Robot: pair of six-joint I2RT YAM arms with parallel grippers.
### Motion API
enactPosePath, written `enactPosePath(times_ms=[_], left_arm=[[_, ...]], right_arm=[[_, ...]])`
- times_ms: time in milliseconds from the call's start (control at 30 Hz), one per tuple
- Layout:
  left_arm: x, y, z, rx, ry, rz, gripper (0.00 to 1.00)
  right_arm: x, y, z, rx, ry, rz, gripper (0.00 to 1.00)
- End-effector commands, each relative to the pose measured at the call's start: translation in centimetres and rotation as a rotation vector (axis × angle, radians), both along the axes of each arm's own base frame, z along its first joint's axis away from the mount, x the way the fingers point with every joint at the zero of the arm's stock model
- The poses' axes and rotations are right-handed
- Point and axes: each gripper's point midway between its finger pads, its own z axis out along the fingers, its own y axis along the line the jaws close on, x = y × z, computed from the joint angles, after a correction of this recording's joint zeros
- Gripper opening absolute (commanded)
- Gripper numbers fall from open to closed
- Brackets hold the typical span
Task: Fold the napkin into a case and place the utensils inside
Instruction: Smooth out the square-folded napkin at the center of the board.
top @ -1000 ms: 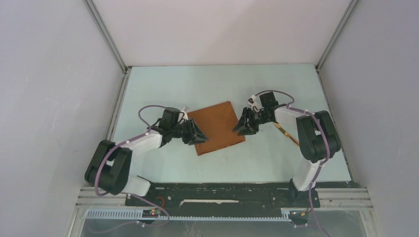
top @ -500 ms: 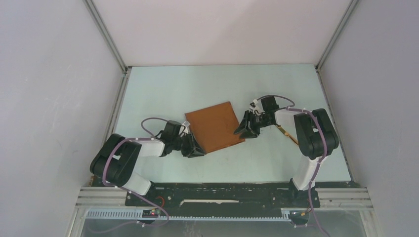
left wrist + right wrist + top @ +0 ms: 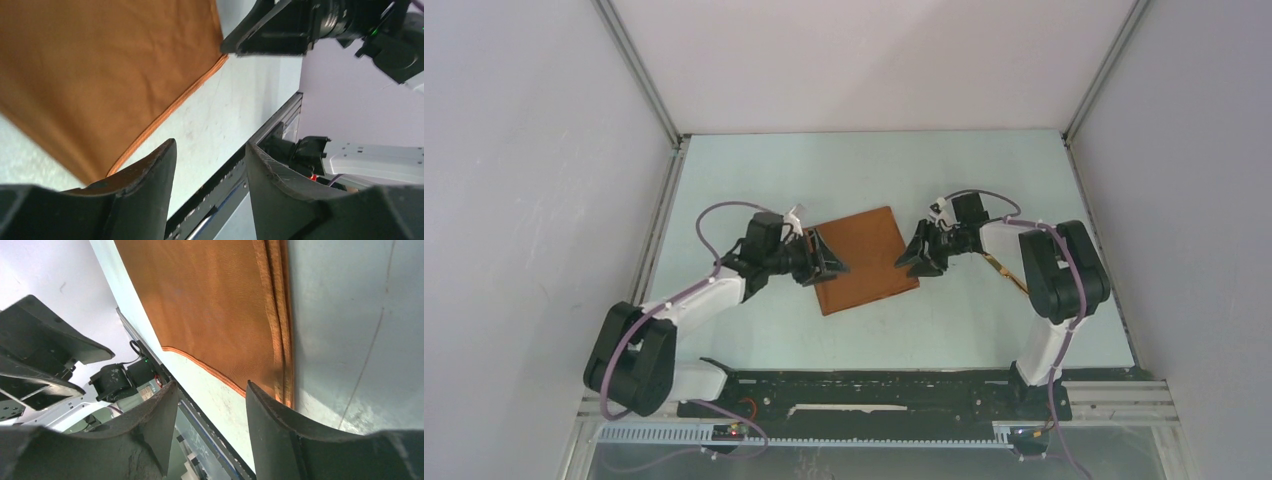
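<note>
The rust-orange napkin (image 3: 864, 258) lies flat and roughly square mid-table; it also fills the left wrist view (image 3: 100, 75) and the right wrist view (image 3: 215, 305), where stacked hems run along one edge. My left gripper (image 3: 829, 263) (image 3: 210, 145) stands open at the napkin's left edge, with nothing between its fingers. My right gripper (image 3: 911, 258) (image 3: 210, 385) is open at the right edge, one finger (image 3: 280, 425) over the near right corner. Golden utensils (image 3: 1004, 270) lie right of the napkin, partly hidden by the right arm. There is no case shape in view.
White walls with metal corner rails (image 3: 656, 100) enclose the pale table (image 3: 874, 170). A black base rail (image 3: 874, 395) runs along the near edge. Each wrist view shows the opposite gripper: the right one (image 3: 270, 35) and the left one (image 3: 45, 355).
My left gripper dipped toward the napkin's near left corner, then came back up to its left edge with its jaws wider. The right gripper barely moved and opened slightly.
</note>
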Motion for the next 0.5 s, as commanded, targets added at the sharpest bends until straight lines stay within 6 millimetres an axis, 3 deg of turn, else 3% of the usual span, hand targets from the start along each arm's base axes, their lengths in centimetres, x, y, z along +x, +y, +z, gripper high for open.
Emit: enactPosePath(times_ms=[0,133,300,400,467], left_arm=[[1.8,-1.0,-0.8,-0.023,0.026,0.003,0.57],[1.6,-0.5,-4.9,0.022,0.087,0.028,0.55],[-1.4,2.2,-9.9,0.102,0.168,0.078,0.55],[-2.1,2.8,-9.9,0.097,0.157,0.084,0.56],[-1.6,2.0,-7.9,0.045,0.116,0.062,0.58]], right_arm=[[1.2,0.9,0.4,0.041,-0.03,-0.009,0.6],[0.6,0.5,-1.3,0.018,-0.001,-0.015,0.6],[-0.2,-0.9,-2.4,0.002,0.015,-0.036,0.6],[0.4,-0.3,-0.5,0.014,-0.045,-0.03,0.61],[1.3,0.8,1.5,0.048,-0.095,-0.017,0.63]])
